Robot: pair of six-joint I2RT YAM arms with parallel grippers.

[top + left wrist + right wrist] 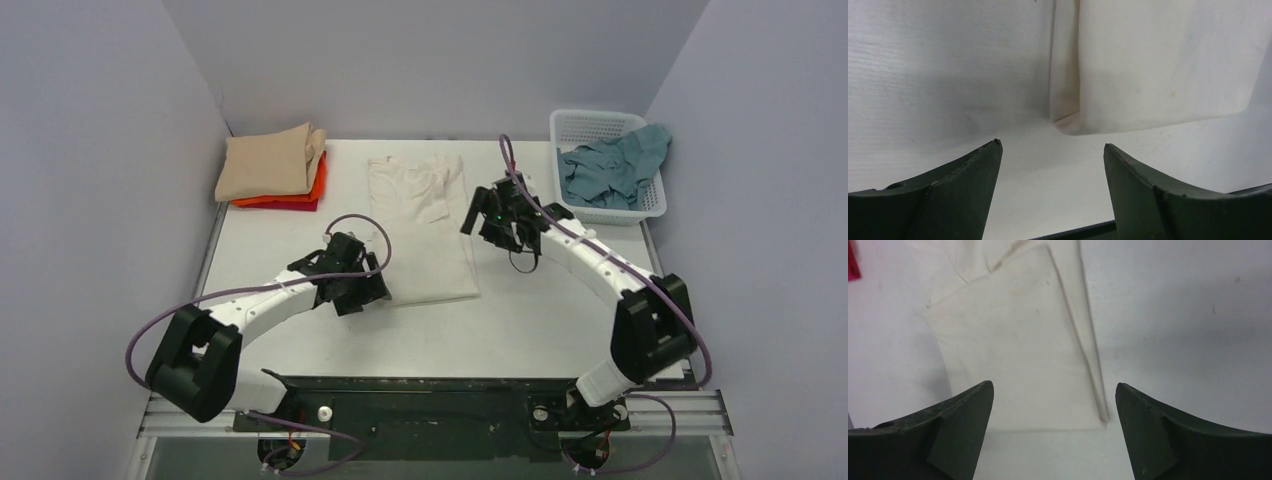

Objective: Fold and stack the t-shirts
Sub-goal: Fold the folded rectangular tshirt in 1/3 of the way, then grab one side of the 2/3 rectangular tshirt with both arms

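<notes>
left gripper [1050, 147] and right gripper [1053, 385] both wide open and empty, cream shirt [425, 230] flat on the bench [560, 320] between them, corner just ahead of the left one, so a shallow pinch might grab only the top layer and wreck the fold

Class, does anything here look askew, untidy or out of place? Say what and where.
The teal shirt lies crumpled in the basket, spilling over its right rim. The cream shirt, a long strip mid-table, is rumpled at its far end.
</notes>
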